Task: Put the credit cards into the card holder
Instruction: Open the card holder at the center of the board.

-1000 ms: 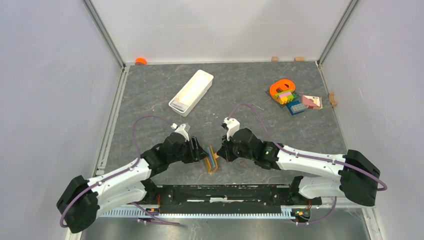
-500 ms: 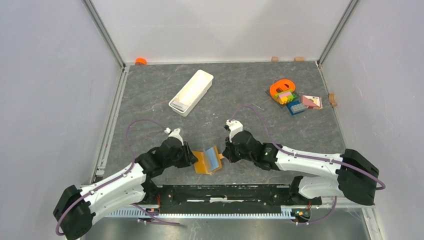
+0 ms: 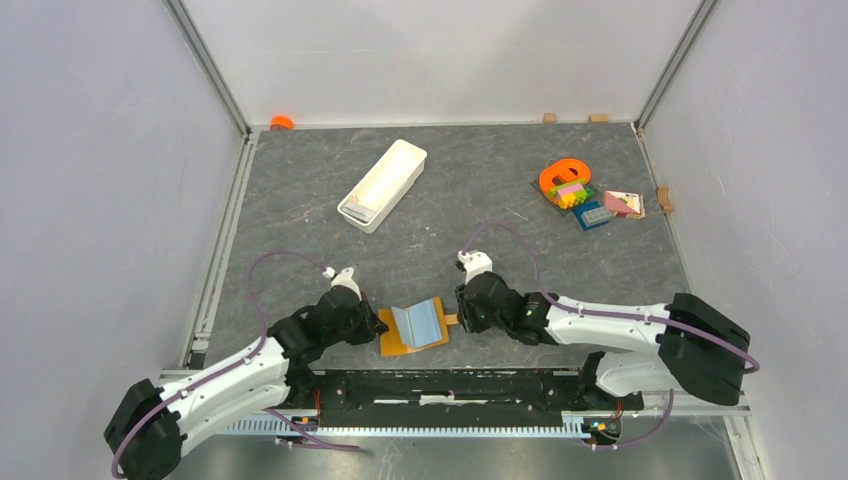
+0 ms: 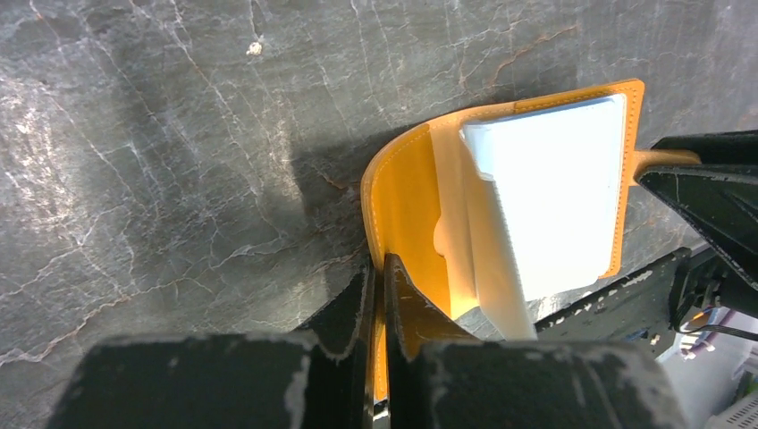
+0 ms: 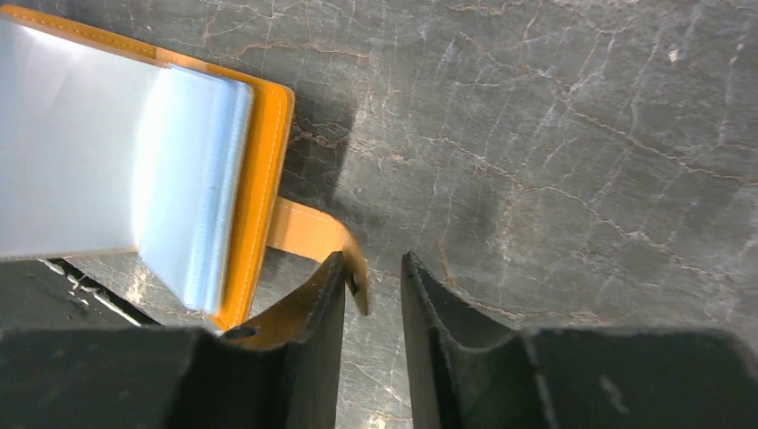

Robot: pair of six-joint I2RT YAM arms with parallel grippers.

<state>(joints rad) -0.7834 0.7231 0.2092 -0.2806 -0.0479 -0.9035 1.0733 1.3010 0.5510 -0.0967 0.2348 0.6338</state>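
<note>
The orange-tan card holder [image 3: 398,343] lies spread open near the table's front edge, pale blue-grey pockets up. My left gripper [image 3: 376,322] is shut on its left flap; in the left wrist view the fingers [image 4: 357,299] pinch the orange edge of the card holder [image 4: 407,197]. My right gripper [image 3: 459,319] stands at its right side, jaws slightly apart. In the right wrist view the snap tab [image 5: 308,231] curls loose into the gap of the right gripper [image 5: 372,264], against one finger, unpinched. Two flat pieces that look like the credit cards, blue [image 3: 593,215] and pink [image 3: 624,203], lie far right.
A long white tray [image 3: 382,183] lies at the back left of centre. An orange ring on coloured bricks [image 3: 566,183] sits by the cards. A small orange object [image 3: 282,122] and wooden blocks [image 3: 549,117] rest along the back edge. The arms' base rail [image 3: 450,385] runs just in front of the holder.
The card holder stood nearly folded between the grippers and now lies opened flat. The left gripper closed on its left flap. The right gripper parted its jaws and released the tab.
</note>
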